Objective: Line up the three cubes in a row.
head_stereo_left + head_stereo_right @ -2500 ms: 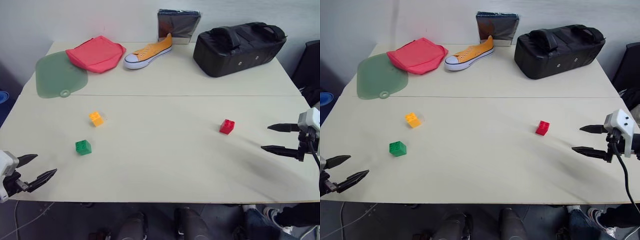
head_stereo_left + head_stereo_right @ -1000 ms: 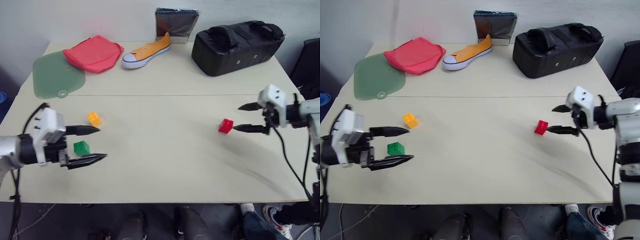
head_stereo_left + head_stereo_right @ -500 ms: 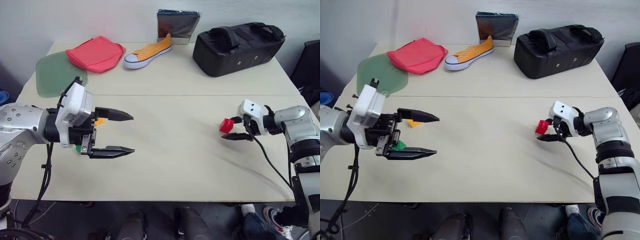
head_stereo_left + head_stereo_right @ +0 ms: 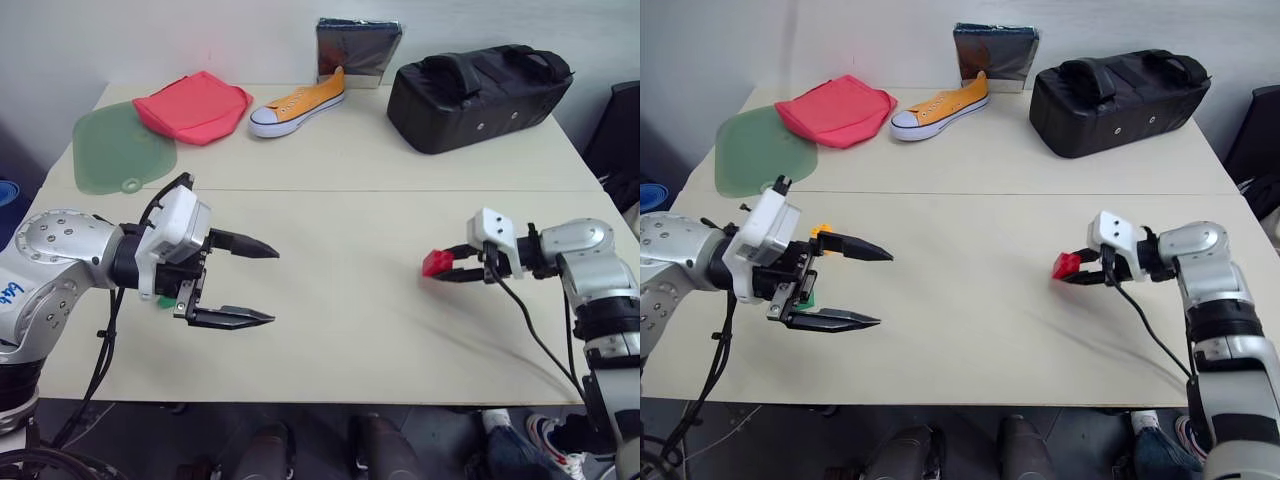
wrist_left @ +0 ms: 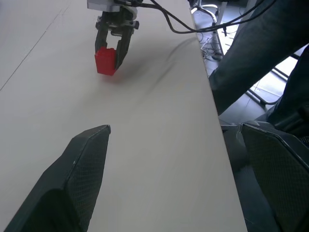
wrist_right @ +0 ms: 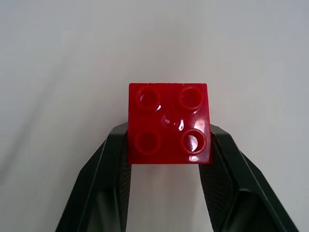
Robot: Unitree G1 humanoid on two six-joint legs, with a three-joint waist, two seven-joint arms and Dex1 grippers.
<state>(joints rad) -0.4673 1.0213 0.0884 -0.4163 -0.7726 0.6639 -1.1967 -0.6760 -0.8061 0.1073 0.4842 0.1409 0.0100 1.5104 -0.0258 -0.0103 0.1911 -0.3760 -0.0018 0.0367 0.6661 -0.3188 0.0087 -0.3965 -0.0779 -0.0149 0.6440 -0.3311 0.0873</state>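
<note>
On the worktop's [image 4: 330,330] right side, right gripper [image 4: 447,268] has its fingers clamped on the red cube [image 4: 435,263]. Left gripper [image 4: 262,283] hangs spread and empty. Next: carry red toward green [image 4: 807,297] and yellow [image 4: 820,232].

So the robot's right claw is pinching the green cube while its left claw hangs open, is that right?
Not quite: the cube is red, not green. The right wrist view shows the right claw shut on the red cube. The left claw does hang open.
</note>
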